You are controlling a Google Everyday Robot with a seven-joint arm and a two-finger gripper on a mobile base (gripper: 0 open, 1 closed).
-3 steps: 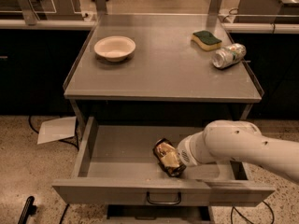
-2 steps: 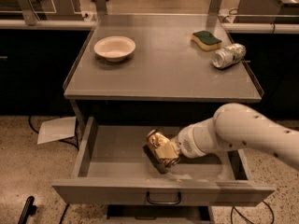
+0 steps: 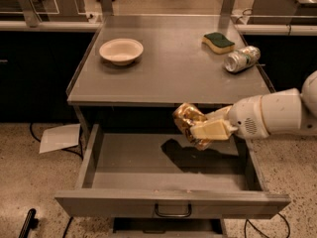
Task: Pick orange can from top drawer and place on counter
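While gripped by claw [image 3: 199, 131], orange can [image 3: 186, 116] above top drawer [image 3: 119, 205]

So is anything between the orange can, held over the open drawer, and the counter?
Only the front edge of the counter, just above the orange can that the gripper holds. The bowl, sponge and silver can sit farther back.

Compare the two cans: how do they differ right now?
The orange can is gold and crumpled; the silver can is silver-green. The orange can is clamped in the gripper above the open drawer; the silver can lies on its side on the counter. Both are small drink cans.
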